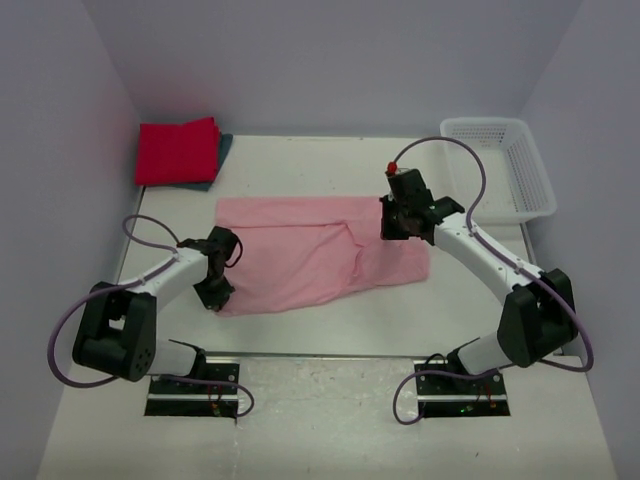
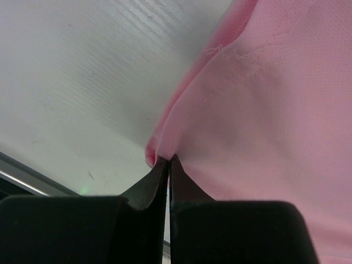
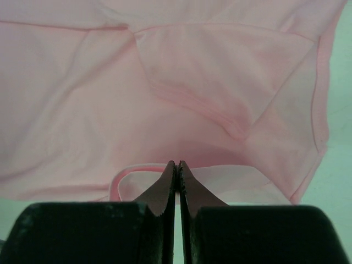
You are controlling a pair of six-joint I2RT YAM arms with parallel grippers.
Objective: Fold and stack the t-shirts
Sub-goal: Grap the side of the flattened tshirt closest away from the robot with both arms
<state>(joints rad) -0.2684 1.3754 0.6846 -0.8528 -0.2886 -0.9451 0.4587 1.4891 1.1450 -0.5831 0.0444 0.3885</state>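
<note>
The pale pink t-shirt [image 1: 320, 255] lies partly folded in the middle of the table. My left gripper [image 1: 213, 290] is shut on its near left corner, and the left wrist view shows the cloth [image 2: 264, 110] pinched at the fingertips [image 2: 166, 159]. My right gripper [image 1: 396, 226] is shut and empty, above the right part of the shirt [image 3: 165, 99]. The folded crimson-red t-shirt [image 1: 177, 150] lies at the back left on the dark teal one [image 1: 224, 150].
A white mesh basket [image 1: 500, 165] stands at the back right corner. Grey walls close in the table on the left, back and right. Bare table [image 1: 330, 330] runs between the shirt and the arm bases.
</note>
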